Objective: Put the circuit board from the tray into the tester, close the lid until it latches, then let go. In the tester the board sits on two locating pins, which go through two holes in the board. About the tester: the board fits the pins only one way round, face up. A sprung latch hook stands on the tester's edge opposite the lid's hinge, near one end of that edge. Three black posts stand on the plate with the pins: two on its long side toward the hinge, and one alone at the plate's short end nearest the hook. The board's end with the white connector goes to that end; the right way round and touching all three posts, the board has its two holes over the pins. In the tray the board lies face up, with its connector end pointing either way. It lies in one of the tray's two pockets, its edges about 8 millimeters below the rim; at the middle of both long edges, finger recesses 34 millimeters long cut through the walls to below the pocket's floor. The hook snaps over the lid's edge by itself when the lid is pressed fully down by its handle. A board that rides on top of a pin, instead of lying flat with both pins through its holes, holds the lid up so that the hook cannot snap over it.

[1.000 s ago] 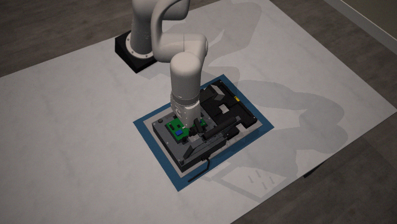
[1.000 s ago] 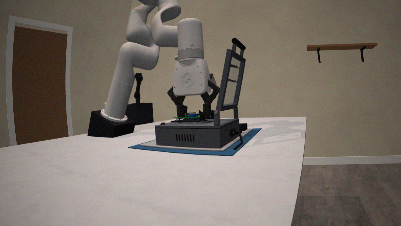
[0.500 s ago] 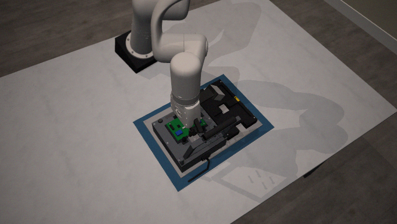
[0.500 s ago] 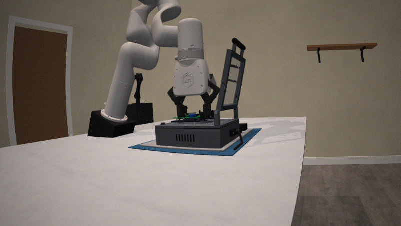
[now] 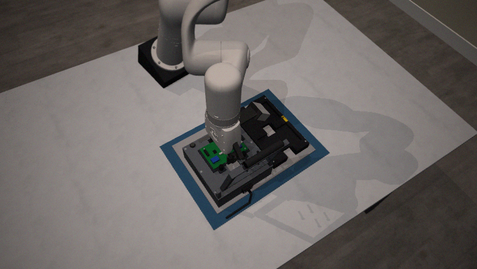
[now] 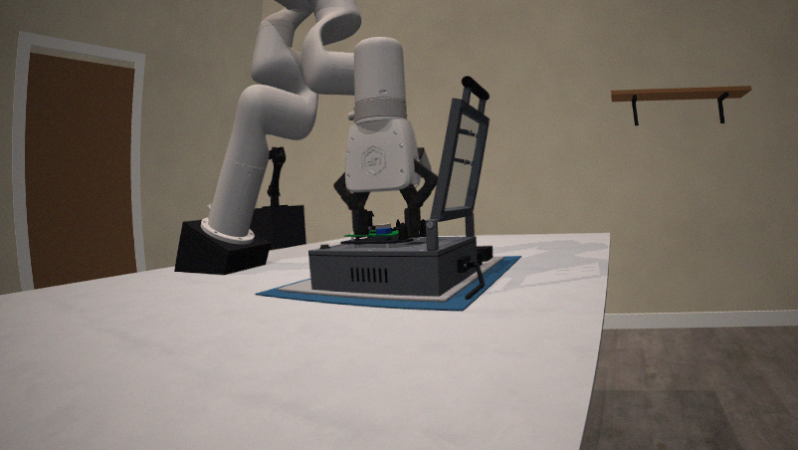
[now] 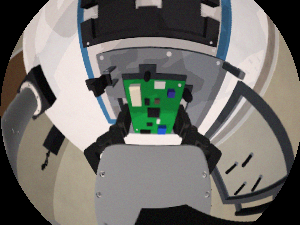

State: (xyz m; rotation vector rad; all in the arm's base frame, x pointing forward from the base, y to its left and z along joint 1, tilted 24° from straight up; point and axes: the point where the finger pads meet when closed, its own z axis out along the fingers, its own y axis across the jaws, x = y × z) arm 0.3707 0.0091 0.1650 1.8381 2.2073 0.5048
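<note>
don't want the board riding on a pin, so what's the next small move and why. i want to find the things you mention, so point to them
Probably ease the board (image 5: 218, 163) (image 6: 355, 235) (image 7: 164, 113) gently down with the pincer (image 5: 226, 154) (image 6: 387, 230) (image 7: 153, 110): its near edge seems to show a gap over the plate (image 6: 347, 242), while its white connector (image 7: 135, 95) already faces the lone post (image 7: 147, 75).

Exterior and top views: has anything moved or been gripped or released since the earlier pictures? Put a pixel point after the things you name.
Nothing visibly changed. The gripper (image 5: 223, 150) (image 6: 388, 229) (image 7: 153, 110) is still down around the circuit board (image 5: 216, 156) (image 6: 357, 235) (image 7: 165, 108) at the tester (image 5: 200, 171) (image 6: 374, 274) (image 7: 205, 94); the lid (image 5: 228, 182) (image 6: 447, 161) (image 7: 265, 109) stays raised.
</note>
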